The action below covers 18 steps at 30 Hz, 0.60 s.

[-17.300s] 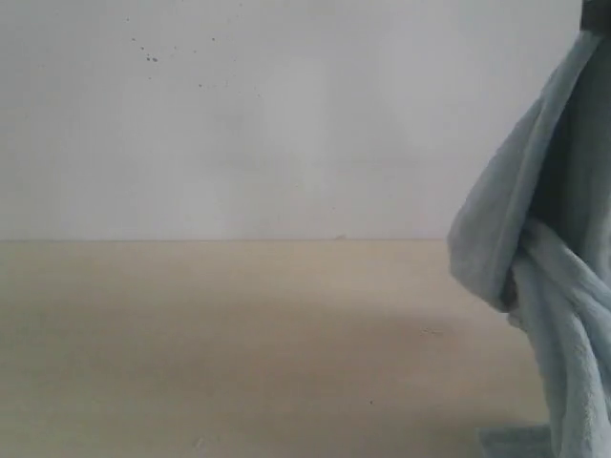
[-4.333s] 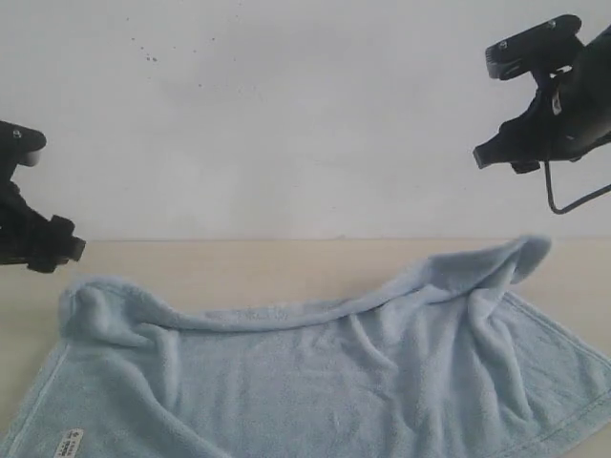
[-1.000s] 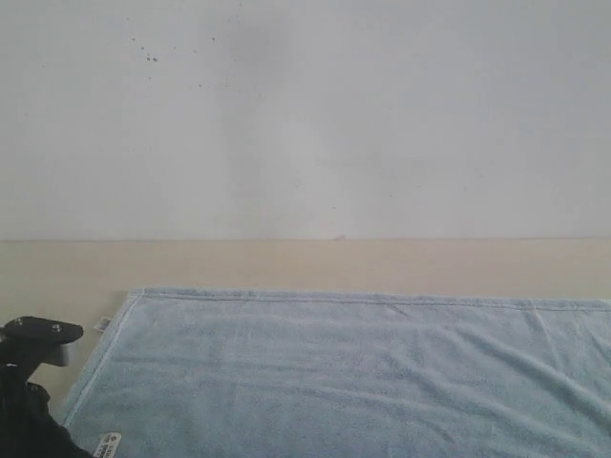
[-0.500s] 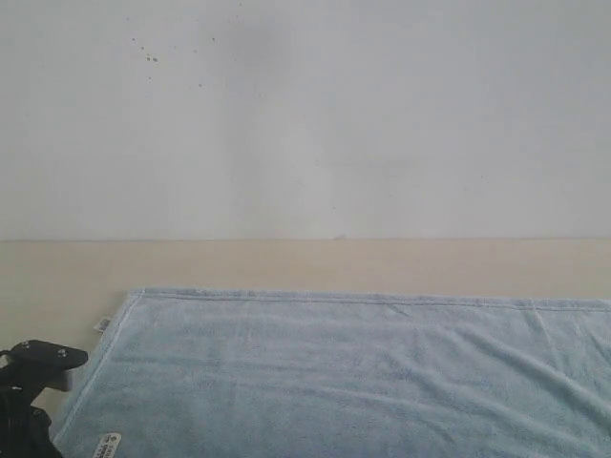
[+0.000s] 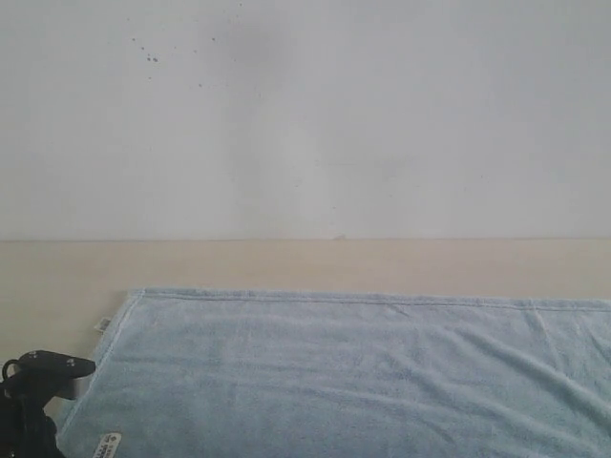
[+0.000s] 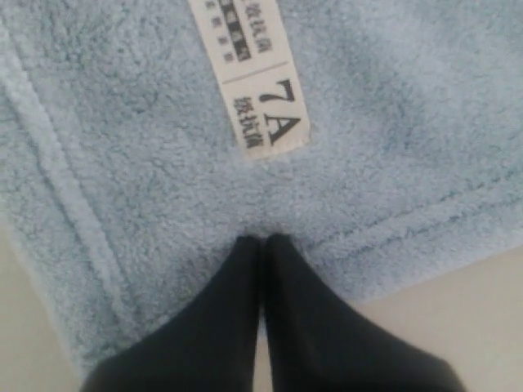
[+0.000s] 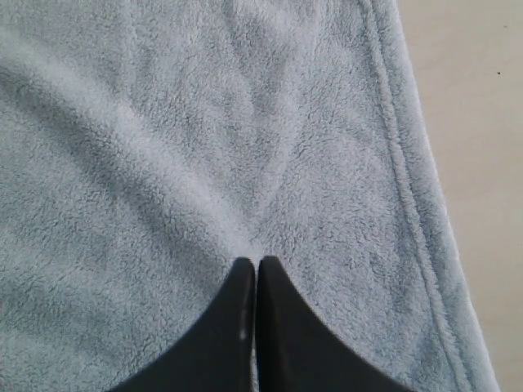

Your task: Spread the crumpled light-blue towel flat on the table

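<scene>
The pale blue towel (image 5: 344, 372) lies spread flat on the beige table (image 5: 286, 262), with a straight far hem and a few soft ripples on the right. Its white label (image 6: 253, 73) sits just beyond my left gripper (image 6: 263, 239), which is shut, tips pinching the pile near the hemmed corner. Part of that arm (image 5: 43, 372) shows at the lower left of the exterior view. My right gripper (image 7: 256, 260) is shut on the towel (image 7: 163, 122) too, with creases running to its tips, a little in from the side hem. It is out of the exterior view.
A white wall (image 5: 305, 114) rises behind the table's far edge. Bare table shows beyond the towel's far hem and left of it (image 5: 48, 296), and beside the hems in both wrist views (image 6: 458, 327) (image 7: 474, 122). A small side tag (image 5: 100, 325) sticks out at the towel's left edge.
The left arm has sunk lower and shifted slightly right at the lower left of the exterior view. The towel has gone from hanging bunched up at the right to lying flat.
</scene>
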Tool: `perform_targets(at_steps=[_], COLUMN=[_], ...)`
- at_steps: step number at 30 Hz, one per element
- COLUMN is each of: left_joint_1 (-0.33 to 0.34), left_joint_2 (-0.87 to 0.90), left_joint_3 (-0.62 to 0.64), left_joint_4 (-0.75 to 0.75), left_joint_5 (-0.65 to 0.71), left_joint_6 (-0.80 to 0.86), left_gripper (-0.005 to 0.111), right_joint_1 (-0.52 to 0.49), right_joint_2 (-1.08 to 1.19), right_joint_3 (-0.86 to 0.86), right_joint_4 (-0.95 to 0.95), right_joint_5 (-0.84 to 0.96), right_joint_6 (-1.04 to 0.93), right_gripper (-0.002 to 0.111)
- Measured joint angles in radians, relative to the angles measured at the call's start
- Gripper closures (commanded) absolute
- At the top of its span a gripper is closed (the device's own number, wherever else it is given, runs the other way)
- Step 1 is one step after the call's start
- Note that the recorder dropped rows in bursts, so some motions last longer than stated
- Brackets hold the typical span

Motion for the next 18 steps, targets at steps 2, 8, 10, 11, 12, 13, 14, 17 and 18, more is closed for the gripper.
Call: perform_targets(at_steps=[2, 8, 10, 11, 12, 13, 14, 17, 18], left_joint_1=[-0.004, -0.006, -0.006, -0.006, -0.006, -0.006, -0.006, 0.004, 0.006], left_joint_2=[0.002, 0.000, -0.002, -0.004, -0.006, -0.008, -0.010, -0.016, -0.020], left_joint_3=[-0.004, 0.007, 0.011, 0.012, 0.012, 0.016, 0.017, 0.020, 0.022], left_joint_4=[0.092, 0.377, 0.393, 0.393, 0.384, 0.373, 0.357, 0.289, 0.261], left_joint_5=[0.017, 0.070, 0.073, 0.073, 0.073, 0.071, 0.068, 0.061, 0.061], left_joint_6=[-0.112, -0.391, -0.411, -0.413, -0.406, -0.390, -0.370, -0.264, -0.233], left_gripper=[0.103, 0.103, 0.103, 0.103, 0.103, 0.103, 0.103, 0.103, 0.103], right_joint_1=[0.000, 0.000, 0.000, 0.000, 0.000, 0.000, 0.000, 0.000, 0.000], right_joint_2=[0.000, 0.000, 0.000, 0.000, 0.000, 0.000, 0.000, 0.000, 0.000], right_joint_3=[0.000, 0.000, 0.000, 0.000, 0.000, 0.000, 0.000, 0.000, 0.000], right_joint_4=[0.000, 0.000, 0.000, 0.000, 0.000, 0.000, 0.000, 0.000, 0.000], right_joint_5=[0.000, 0.000, -0.003, -0.003, -0.004, -0.005, -0.005, -0.008, -0.008], right_joint_6=[0.000, 0.000, 0.000, 0.000, 0.000, 0.000, 0.000, 0.000, 0.000], right_gripper=[0.108, 0.108, 0.108, 0.108, 0.108, 0.108, 0.108, 0.108, 0.108])
